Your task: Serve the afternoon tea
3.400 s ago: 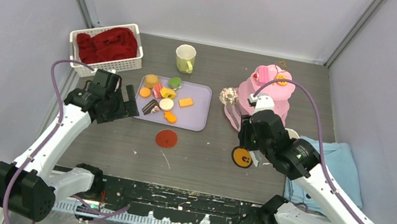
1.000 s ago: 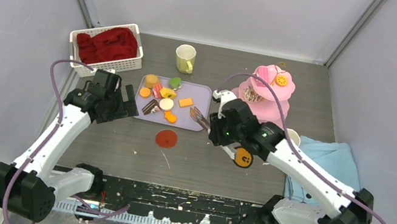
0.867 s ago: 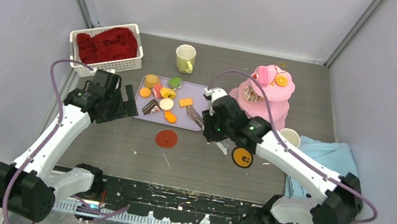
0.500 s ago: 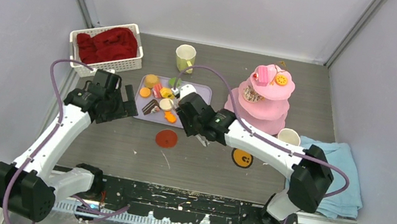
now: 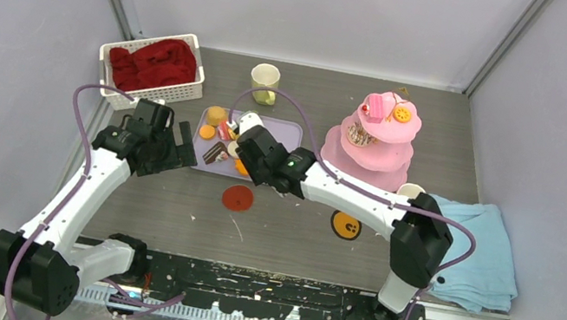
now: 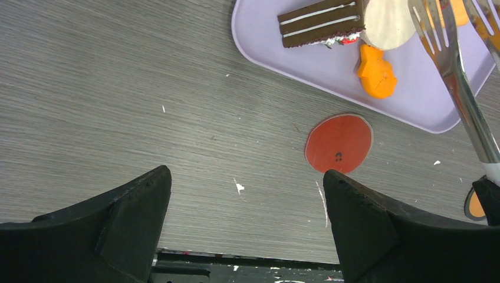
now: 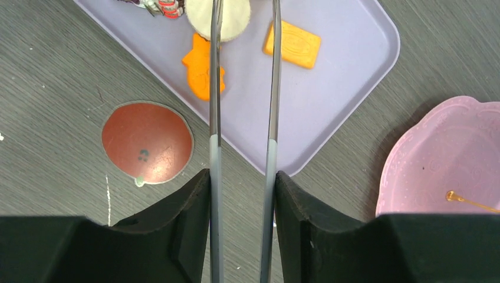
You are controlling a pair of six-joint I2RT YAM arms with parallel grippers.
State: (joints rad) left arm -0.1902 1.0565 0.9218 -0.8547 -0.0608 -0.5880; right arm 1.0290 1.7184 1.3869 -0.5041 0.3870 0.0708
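Metal tongs [image 7: 215, 106] above toy pastries [image 7: 293, 44]

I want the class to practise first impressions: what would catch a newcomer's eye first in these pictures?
The pink three-tier stand, with sweets on its top tier, stands out at the far right of the table. The right gripper is stretched across to the lavender tray of toy pastries, partly open with metal tongs between its fingers. A white basket of red cloth sits at the far left.

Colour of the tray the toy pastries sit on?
Plain pale lilac, no pattern. The tray shows best in the right wrist view.
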